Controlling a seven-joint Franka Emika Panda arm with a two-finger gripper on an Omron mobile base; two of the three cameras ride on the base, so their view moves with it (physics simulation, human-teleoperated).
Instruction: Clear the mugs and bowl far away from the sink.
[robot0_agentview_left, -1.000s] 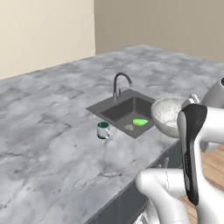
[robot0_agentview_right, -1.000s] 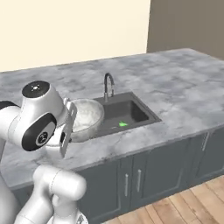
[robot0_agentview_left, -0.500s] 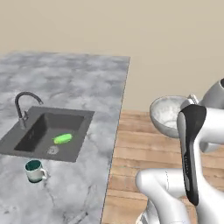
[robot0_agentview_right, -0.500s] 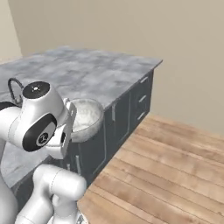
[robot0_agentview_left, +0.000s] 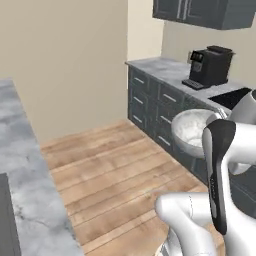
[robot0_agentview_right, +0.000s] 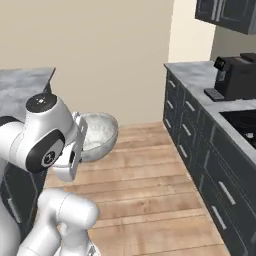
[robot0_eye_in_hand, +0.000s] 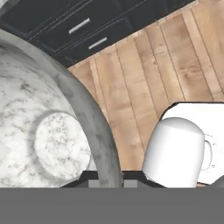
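Risk comes first from the room itself: the bowl (robot0_agentview_left: 192, 132) hangs in mid-air over the wooden floor (robot0_agentview_left: 107, 165), with no tabletop beneath it, so any slip means a long drop and a likely break. The dark cabinets (robot0_agentview_right: 200, 145) and the far tabletop (robot0_agentview_left: 172, 70) with the coffee machine (robot0_agentview_left: 210, 66) and the black stovetop (robot0_agentview_right: 242, 120) stand ahead in both base views; if the bowl is to go there, it probably has to be set down well in from the edge, or it could tip off. Swinging in too low could also knock the wide bowl against the cabinet fronts.

The second risk is the hold. The bowl is heavy-looking and wide, and the tool (robot0_eye_in_hand: 106, 175) pinches it only at the rim, as the hand view shows: the grey rim (robot0_eye_in_hand: 94, 131) runs down between the two dark tips at the bottom. A rim pinch leaves most of the weight hanging to one side, so a sharp turn or stop of the base could let the bowl swivel or slide out.

The tool is nearly closed, its jaws narrow and clamped on that rim. In the right base view the bowl sits just beside the arm's wrist, carried roughly level with its opening up.
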